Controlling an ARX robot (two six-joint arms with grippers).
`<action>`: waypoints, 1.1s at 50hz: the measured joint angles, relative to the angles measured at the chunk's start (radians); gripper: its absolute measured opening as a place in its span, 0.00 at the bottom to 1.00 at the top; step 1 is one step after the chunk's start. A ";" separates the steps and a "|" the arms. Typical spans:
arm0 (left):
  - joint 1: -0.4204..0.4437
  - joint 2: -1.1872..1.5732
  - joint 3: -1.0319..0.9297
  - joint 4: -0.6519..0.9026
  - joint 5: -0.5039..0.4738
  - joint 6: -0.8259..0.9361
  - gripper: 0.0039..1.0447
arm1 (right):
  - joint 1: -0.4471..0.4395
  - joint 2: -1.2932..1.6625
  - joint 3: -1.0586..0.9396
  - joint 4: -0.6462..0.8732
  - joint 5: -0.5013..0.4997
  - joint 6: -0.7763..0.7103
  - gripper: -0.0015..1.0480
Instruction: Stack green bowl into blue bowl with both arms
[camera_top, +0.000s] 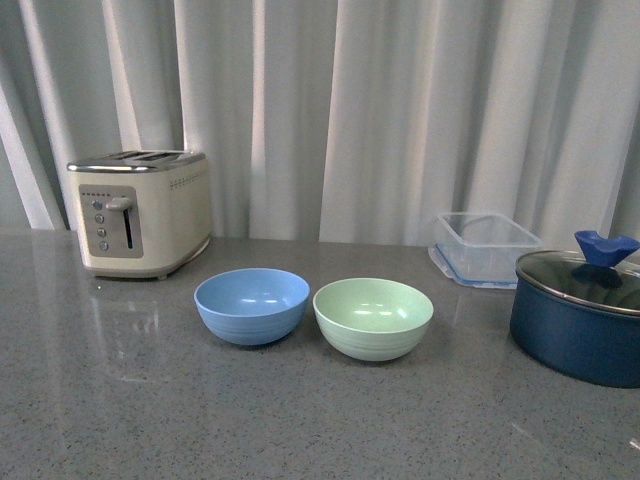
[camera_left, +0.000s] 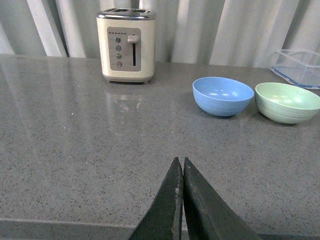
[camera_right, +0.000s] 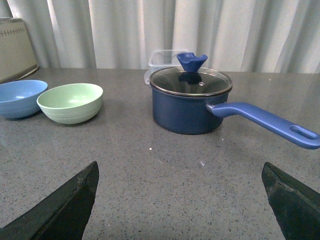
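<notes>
The green bowl (camera_top: 373, 317) and the blue bowl (camera_top: 251, 305) stand upright side by side on the grey counter, the blue one on the left, a small gap between them. Both are empty. Neither arm shows in the front view. In the left wrist view the left gripper (camera_left: 180, 161) is shut with nothing in it, over the counter's near edge, well short of the blue bowl (camera_left: 223, 95) and green bowl (camera_left: 287, 102). In the right wrist view the right gripper (camera_right: 180, 170) is wide open and empty above bare counter, the green bowl (camera_right: 70, 102) and blue bowl (camera_right: 20, 98) far off to one side.
A cream toaster (camera_top: 139, 211) stands at the back left. A clear plastic container (camera_top: 485, 248) sits at the back right. A dark blue pot (camera_top: 580, 311) with a glass lid stands at the right; its long handle (camera_right: 265, 122) juts out sideways. White curtains hang behind.
</notes>
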 joint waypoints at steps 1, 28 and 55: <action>0.000 -0.007 0.000 -0.007 0.000 0.000 0.03 | 0.000 0.000 0.000 0.000 0.000 0.000 0.90; 0.000 -0.190 0.000 -0.198 0.000 0.000 0.27 | 0.000 0.000 0.000 0.000 0.000 0.000 0.90; 0.000 -0.191 0.000 -0.198 0.000 0.002 0.94 | 0.334 1.210 0.752 -0.106 0.087 0.032 0.90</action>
